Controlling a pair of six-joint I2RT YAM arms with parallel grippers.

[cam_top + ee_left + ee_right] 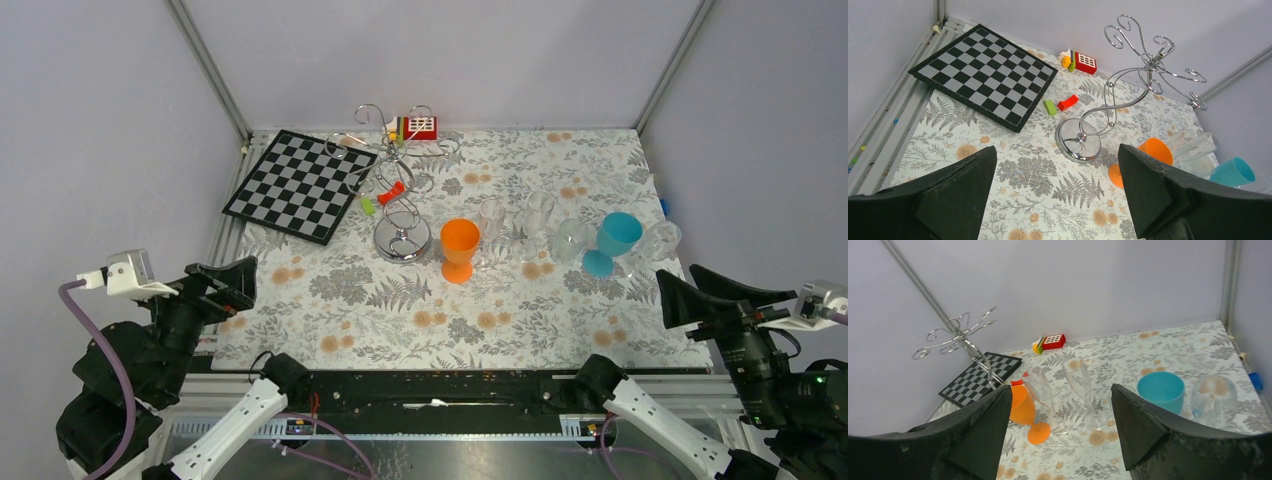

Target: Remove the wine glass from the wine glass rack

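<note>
the wine glass rack (402, 240) stands upright toward the back of the bench (330, 310), its round shiny base on the flowered cloth and its curled wire arms spread above the stem. just left of it lies the chessboard (300, 183), with a small red piece (392, 192) and a green piece (368, 205) between the board's corner and the base. a red toy block (418, 127) sits behind the rack by the back wall.

the glasses stand on the bench in a row to the right of the rack, apart from it. nearest the base is the orange goblet (460, 245), then two clear flutes (538, 215), a rounder clear glass (570, 238), the teal glass (617, 238) and a clear round glass (660, 240) at the far right. which of them is the task's wine glass i cannot tell.

the left fingers (235, 272) hang over the bench's near left edge, spread wide apart with nothing between them; the left wrist view looks past them to the rack's base. the right fingers (690, 295) hang by the near right edge, well short of the teal glass, also apart and gripping nothing; in the right wrist view the orange goblet is partly hidden behind one of them.
</note>
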